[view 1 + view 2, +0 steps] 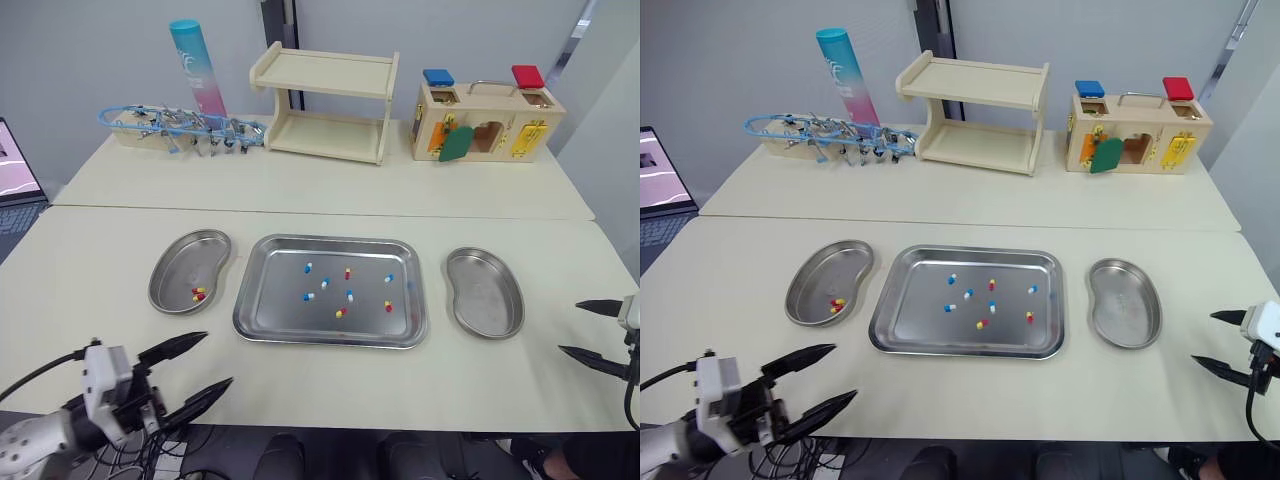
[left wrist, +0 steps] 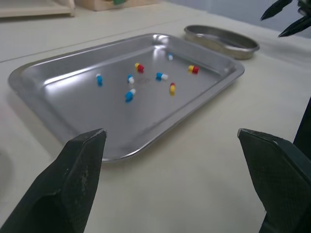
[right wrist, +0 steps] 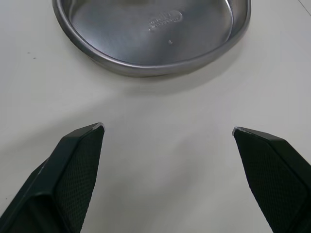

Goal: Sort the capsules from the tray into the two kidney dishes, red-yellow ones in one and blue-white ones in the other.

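One tray [image 1: 272, 312] is holding eight capsules — five blue-white capsules [image 1: 308, 267] and three red-yellow capsules [image 1: 347, 272] — and two kidney dishes are flanking it, the left dish [image 1: 180, 262] carrying what look like two more red-yellow ones, the right dish [image 1: 485, 295] sitting on the other side. Along the far side one wooden shelf [image 1: 325, 105], one latch box [image 1: 487, 125], one upright tube [image 1: 197, 68] and one rack of blue tools [image 1: 180, 125] are standing, with one laptop [image 1: 14, 162] sitting at the far left. Two grippers are hovering near, the left gripper [image 1: 218, 358] and the right gripper [image 1: 569, 327], each showing two black fingers.

Left claw [image 1: 217, 359], right claw [image 1: 569, 327] — black, tapered, white-wristed
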